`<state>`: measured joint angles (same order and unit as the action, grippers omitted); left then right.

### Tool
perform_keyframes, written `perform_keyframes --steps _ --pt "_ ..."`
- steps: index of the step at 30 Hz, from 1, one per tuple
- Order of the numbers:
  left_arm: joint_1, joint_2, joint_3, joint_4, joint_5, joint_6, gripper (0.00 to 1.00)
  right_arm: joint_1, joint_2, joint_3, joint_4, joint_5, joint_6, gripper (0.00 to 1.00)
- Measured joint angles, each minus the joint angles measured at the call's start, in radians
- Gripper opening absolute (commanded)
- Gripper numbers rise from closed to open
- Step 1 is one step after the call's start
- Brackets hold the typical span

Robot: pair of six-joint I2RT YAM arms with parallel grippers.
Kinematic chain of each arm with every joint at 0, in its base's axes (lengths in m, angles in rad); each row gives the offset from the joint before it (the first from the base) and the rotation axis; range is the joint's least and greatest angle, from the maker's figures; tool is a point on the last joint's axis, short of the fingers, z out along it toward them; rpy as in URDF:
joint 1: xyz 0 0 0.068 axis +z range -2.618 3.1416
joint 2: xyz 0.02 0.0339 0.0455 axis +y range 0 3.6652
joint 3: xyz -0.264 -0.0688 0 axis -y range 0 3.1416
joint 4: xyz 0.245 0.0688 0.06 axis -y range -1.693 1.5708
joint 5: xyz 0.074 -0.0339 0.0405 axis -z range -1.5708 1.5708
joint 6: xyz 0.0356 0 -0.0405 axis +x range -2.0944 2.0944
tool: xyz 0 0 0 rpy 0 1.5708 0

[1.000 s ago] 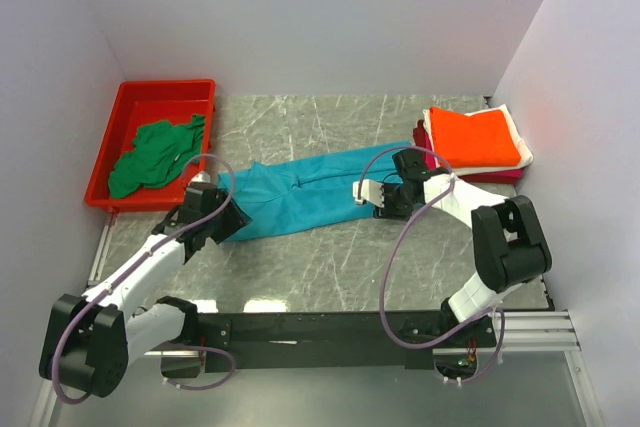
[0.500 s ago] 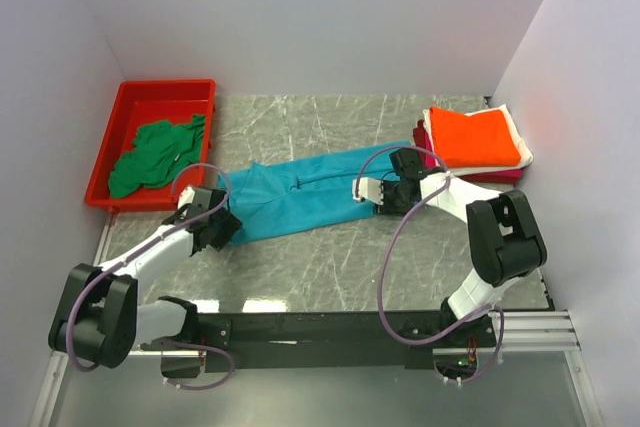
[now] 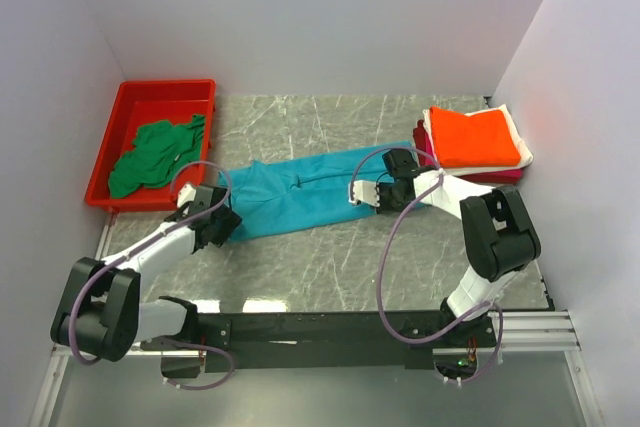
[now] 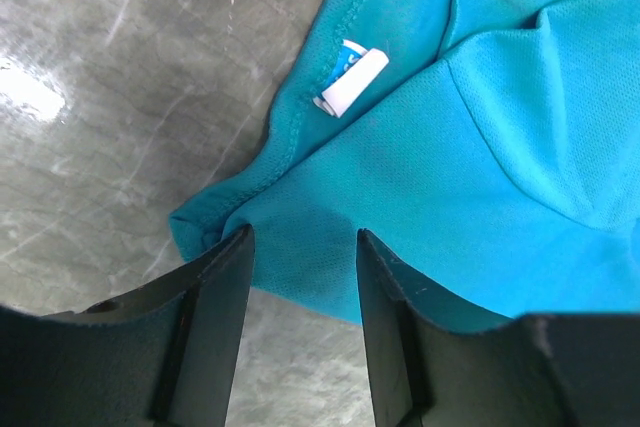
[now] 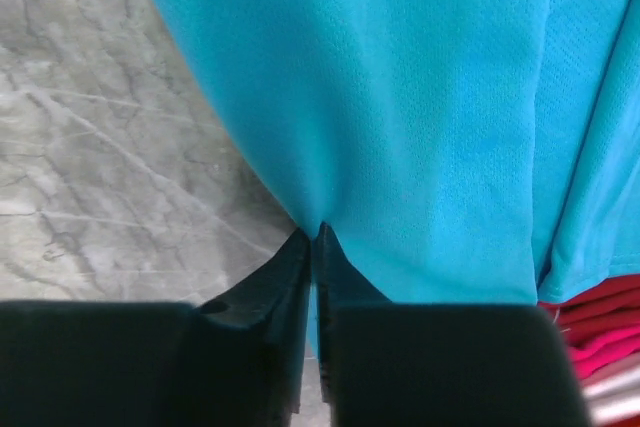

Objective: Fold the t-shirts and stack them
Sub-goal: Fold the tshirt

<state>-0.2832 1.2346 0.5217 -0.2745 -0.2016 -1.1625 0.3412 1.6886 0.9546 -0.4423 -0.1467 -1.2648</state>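
A teal t-shirt (image 3: pixel 300 192) lies stretched out lengthwise across the middle of the table. My left gripper (image 3: pixel 222 219) is at its left end. In the left wrist view that gripper (image 4: pixel 305 237) is open, its fingers straddling the teal cloth (image 4: pixel 480 147) near a corner with a white label (image 4: pixel 350 82). My right gripper (image 3: pixel 372 195) is at the shirt's near right edge. The right wrist view shows it (image 5: pixel 316 232) shut, pinching the teal fabric's (image 5: pixel 400 97) edge. A folded orange t-shirt (image 3: pixel 478 135) tops a stack with white (image 3: pixel 522 154) and magenta (image 3: pixel 490 177) ones. A dark green t-shirt (image 3: pixel 155 152) lies crumpled in the bin.
A red plastic bin (image 3: pixel 160 92) sits at the back left and holds the green shirt. The folded stack is at the back right, close to the right arm. White walls enclose the table on three sides. Grey marble tabletop (image 3: pixel 330 257) shows in front of the teal shirt.
My right gripper has closed on the teal shirt's edge. The left gripper has slid down to the shirt's left corner and stayed open.
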Motion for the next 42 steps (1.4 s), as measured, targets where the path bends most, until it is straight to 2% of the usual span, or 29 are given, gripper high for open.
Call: perform_keyframes --steps 1,6,11,14,17,18,21,25,28,31,32,33,36,39,42 --pt "0.000 0.001 0.000 0.000 -0.004 0.003 0.52 0.002 0.000 0.000 -0.007 0.001 -0.005 0.00" --pt "0.014 0.037 0.028 0.002 -0.009 0.053 0.52 0.008 -0.051 -0.054 -0.026 -0.002 -0.011 0.00" --pt "0.046 0.154 0.118 0.027 -0.005 0.126 0.52 0.089 -0.233 -0.222 -0.090 -0.032 0.021 0.00" --pt "0.058 0.259 0.212 0.039 0.008 0.171 0.52 0.214 -0.347 -0.308 -0.127 -0.056 0.124 0.12" --pt "0.064 0.377 0.333 0.037 0.045 0.226 0.53 0.293 -0.372 -0.298 -0.208 -0.114 0.212 0.41" --pt "0.065 0.408 0.369 0.034 0.058 0.242 0.54 0.299 -0.371 -0.278 -0.235 -0.137 0.236 0.44" --pt "0.066 0.481 0.462 0.021 0.099 0.303 0.57 0.299 -0.358 -0.161 -0.312 -0.190 0.291 0.53" --pt "0.074 0.519 0.571 -0.024 0.149 0.408 0.61 0.268 -0.285 0.057 -0.338 -0.261 0.376 0.58" --pt "0.085 0.514 0.663 -0.051 0.178 0.488 0.62 0.213 -0.146 0.258 -0.303 -0.312 0.498 0.60" --pt "0.093 0.483 0.737 -0.066 0.194 0.571 0.62 0.159 0.081 0.517 -0.258 -0.345 0.684 0.62" --pt "0.095 0.457 0.749 -0.068 0.203 0.607 0.64 0.145 0.151 0.595 -0.262 -0.353 0.733 0.62" --pt "0.096 0.424 0.751 -0.071 0.207 0.635 0.77 0.129 0.233 0.685 -0.249 -0.371 0.792 0.62" --pt "0.096 0.283 0.739 -0.077 0.208 0.722 0.83 0.089 0.456 0.908 -0.240 -0.404 0.933 0.64" --pt "0.096 0.102 0.670 -0.058 0.206 0.787 0.83 0.065 0.601 1.035 -0.260 -0.414 1.017 0.65" --pt "0.097 -0.068 0.564 -0.040 0.205 0.835 0.83 0.057 0.674 1.084 -0.279 -0.413 1.068 0.66"
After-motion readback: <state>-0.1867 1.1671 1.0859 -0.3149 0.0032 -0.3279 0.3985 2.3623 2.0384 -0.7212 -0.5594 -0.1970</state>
